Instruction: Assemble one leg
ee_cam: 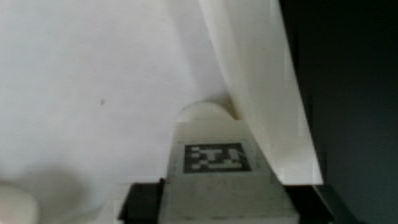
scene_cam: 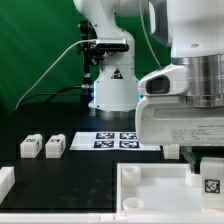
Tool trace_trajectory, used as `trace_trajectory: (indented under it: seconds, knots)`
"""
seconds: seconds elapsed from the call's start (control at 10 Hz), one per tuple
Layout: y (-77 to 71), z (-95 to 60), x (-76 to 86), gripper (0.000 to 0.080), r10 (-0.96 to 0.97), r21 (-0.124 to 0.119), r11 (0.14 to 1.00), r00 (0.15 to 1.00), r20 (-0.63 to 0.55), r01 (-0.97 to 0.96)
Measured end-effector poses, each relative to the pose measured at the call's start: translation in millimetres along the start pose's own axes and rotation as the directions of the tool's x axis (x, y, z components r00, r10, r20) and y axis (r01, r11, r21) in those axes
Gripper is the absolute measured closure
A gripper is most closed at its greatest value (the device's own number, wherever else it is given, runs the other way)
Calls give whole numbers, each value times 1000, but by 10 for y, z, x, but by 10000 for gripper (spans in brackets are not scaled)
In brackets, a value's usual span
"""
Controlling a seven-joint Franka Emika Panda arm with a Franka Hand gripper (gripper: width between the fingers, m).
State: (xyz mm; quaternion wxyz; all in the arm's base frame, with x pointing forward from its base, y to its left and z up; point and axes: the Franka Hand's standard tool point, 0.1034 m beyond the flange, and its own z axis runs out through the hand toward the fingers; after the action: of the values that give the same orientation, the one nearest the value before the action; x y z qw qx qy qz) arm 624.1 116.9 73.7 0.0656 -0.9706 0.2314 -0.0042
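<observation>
My gripper (scene_cam: 207, 168) is shut on a leg (scene_cam: 211, 182), a small white block with a black-and-white tag. It holds the leg upright over the corner of the large flat white panel (scene_cam: 150, 188) at the exterior view's right. In the wrist view the leg (ee_cam: 217, 160) stands between the dark fingertips (ee_cam: 150, 203) of the gripper (ee_cam: 224, 206). Its far end is close to the panel's raised rim (ee_cam: 267, 90). Whether the leg touches the panel is hidden. Two more legs (scene_cam: 30, 146) (scene_cam: 54, 146) lie on the black table at the exterior view's left.
The marker board (scene_cam: 117, 139) lies on the table in front of the robot base (scene_cam: 110, 80). Another white part (scene_cam: 5, 181) shows at the exterior view's lower left edge. Black table (ee_cam: 356, 100) lies beyond the panel's rim.
</observation>
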Motion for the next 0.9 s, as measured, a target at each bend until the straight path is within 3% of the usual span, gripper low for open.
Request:
trace_trajectory:
  seconds: [0.2, 0.3, 0.5, 0.6, 0.7, 0.9]
  knots:
    - [-11, -9, 15, 508, 291, 22, 956, 956, 15, -292]
    - [-19, -10, 19, 508, 471, 25, 882, 882, 20, -471]
    - [-75, 9, 16, 508, 793, 20, 607, 608, 36, -794]
    - [-77, 18, 34, 507, 884, 24, 464, 465, 56, -886]
    - [-66, 9, 46, 507, 917, 22, 393, 394, 70, -919]
    - [-64, 12, 44, 506, 924, 20, 374, 374, 76, -927]
